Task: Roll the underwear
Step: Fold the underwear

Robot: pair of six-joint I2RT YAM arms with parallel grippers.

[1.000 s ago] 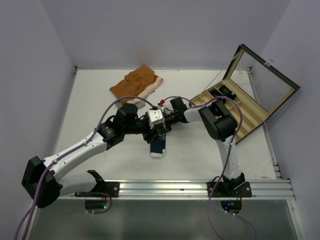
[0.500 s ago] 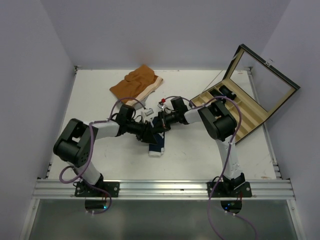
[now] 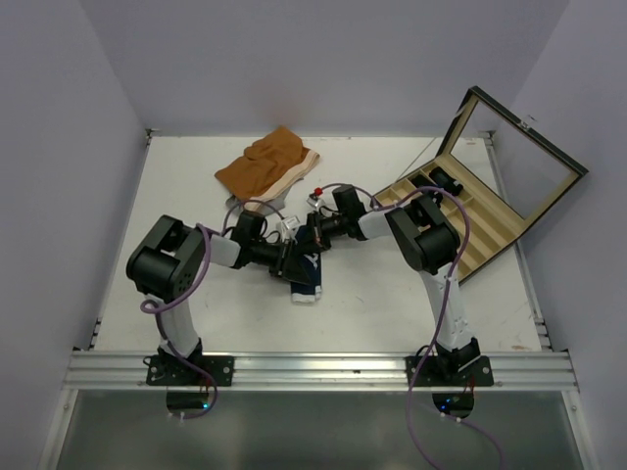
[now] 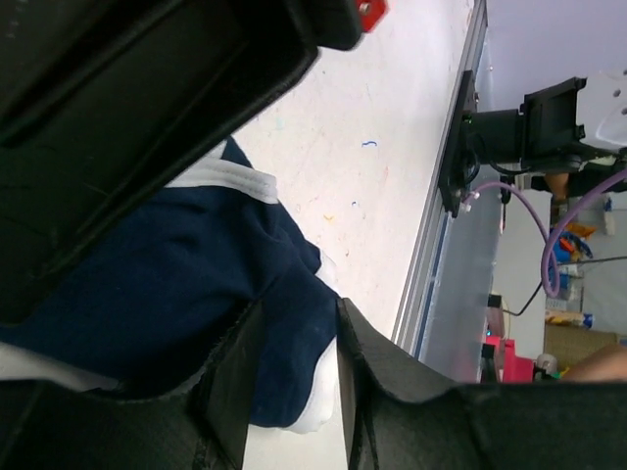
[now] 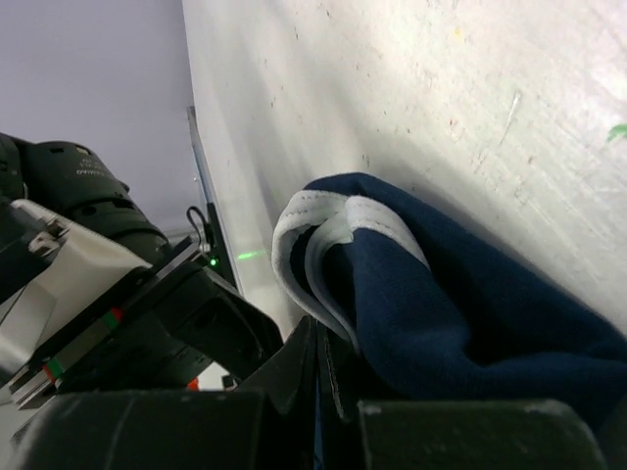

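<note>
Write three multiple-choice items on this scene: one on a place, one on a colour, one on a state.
1. Where do the orange shorts lie?
A. at the table's far edge
B. by the near rail
C. on the floor

2. What colour is the trim on the underwear?
A. red
B. white
C. yellow

3. How is the wooden box?
A. shut
B. open, lid raised
C. lidless

Answers:
1 A, they lie at the top of the overhead view.
2 B, white bands edge the navy fabric.
3 B, the lid stands up behind the compartments.
</note>
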